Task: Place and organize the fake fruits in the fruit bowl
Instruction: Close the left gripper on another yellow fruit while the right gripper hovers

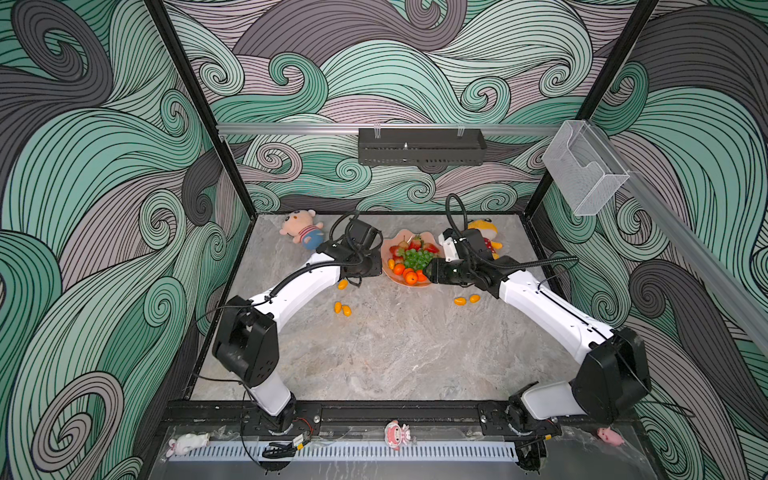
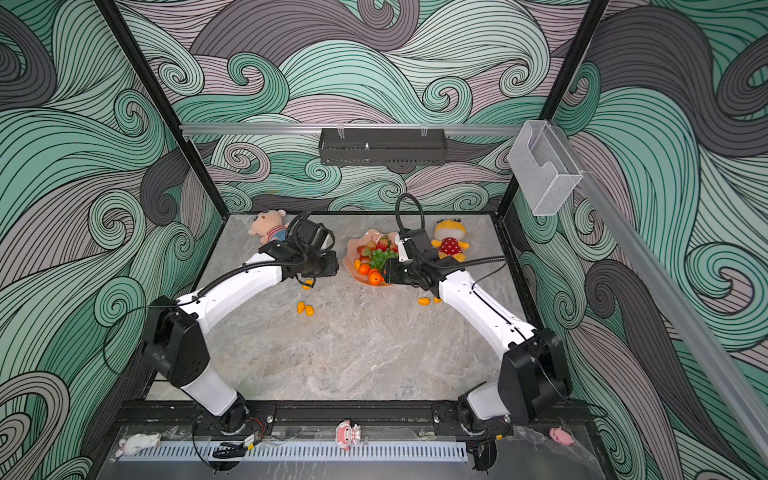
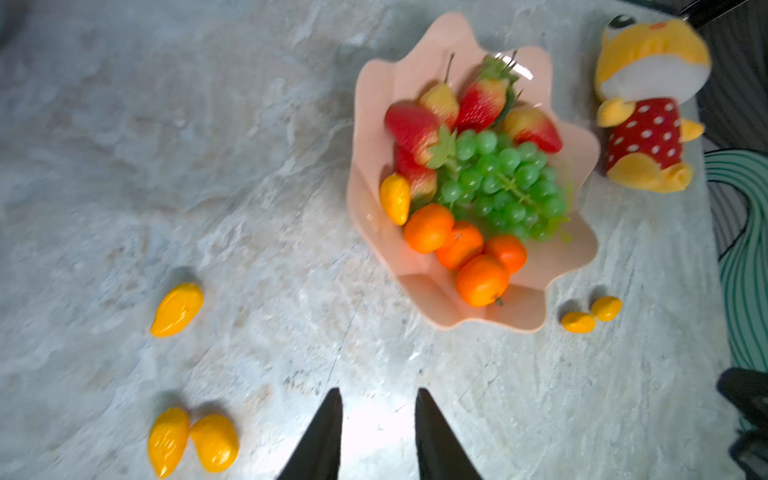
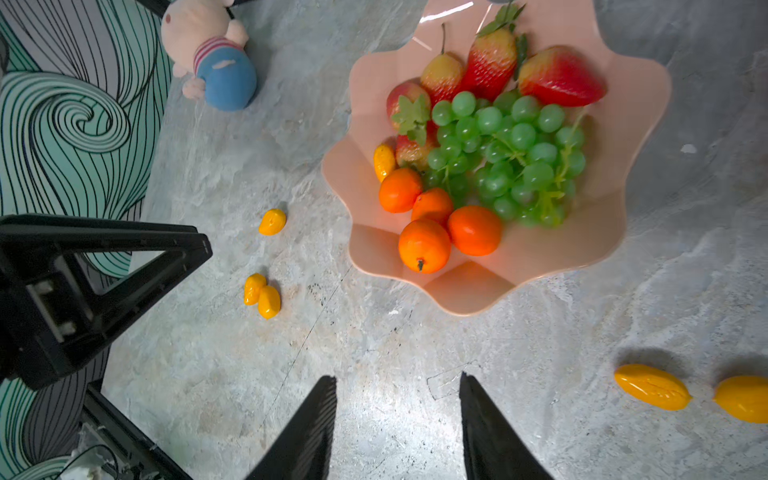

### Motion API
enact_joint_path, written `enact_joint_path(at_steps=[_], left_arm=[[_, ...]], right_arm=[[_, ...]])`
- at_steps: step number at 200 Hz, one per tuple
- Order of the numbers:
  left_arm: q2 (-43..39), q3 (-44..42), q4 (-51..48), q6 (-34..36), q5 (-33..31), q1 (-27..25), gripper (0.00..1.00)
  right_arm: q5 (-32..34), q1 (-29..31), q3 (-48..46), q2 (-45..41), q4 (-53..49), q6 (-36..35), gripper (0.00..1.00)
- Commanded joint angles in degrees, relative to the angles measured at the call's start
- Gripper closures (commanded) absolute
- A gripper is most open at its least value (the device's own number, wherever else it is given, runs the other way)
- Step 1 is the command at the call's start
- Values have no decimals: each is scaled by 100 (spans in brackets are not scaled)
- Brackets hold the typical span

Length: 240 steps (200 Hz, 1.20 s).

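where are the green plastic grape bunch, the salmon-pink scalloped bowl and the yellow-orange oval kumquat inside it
green plastic grape bunch (image 4: 507, 158): right wrist view, cluster's middle
salmon-pink scalloped bowl (image 4: 469, 291): right wrist view, bare rim facet
yellow-orange oval kumquat (image 4: 383, 161): right wrist view, its middle

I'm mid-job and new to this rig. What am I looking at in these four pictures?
The white left robot arm and right robot arm share a grey marble-look table. Two pictures look down from overhead; two come from each arm's wrist camera. The salmon-pink scalloped plastic bowl holds red strawberries, a green grape bunch, orange tangerines and one small yellow-orange oval kumquat. Five more kumquats lie on the table. A pink plush doll and a yellow plush doll sit behind. The left arm's fingers and the right arm's fingers are open and empty.
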Motion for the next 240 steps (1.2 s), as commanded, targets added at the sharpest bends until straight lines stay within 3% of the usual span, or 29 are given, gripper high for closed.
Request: enact_joint_path(at_steps=[1, 51, 89, 149, 178, 240], left_arm=[[-480, -499, -223, -213, -560, 4, 67], [-1602, -1767, -277, -487, -905, 139, 68], [-1926, -2370, -110, -528, -1046, 382, 68], [-1321, -2344, 163, -353, -563, 806, 65], [-571, -1920, -49, -241, -86, 999, 69], [156, -1634, -31, -106, -68, 1095, 67]], right_arm=[[372, 364, 211, 234, -140, -83, 51], [681, 1277, 899, 1009, -340, -58, 52], [724, 1682, 1278, 1371, -371, -15, 53], [723, 2076, 1713, 1601, -388, -48, 53], [785, 2078, 1674, 1488, -378, -38, 53], [938, 2078, 1482, 1148, -370, -179, 54]])
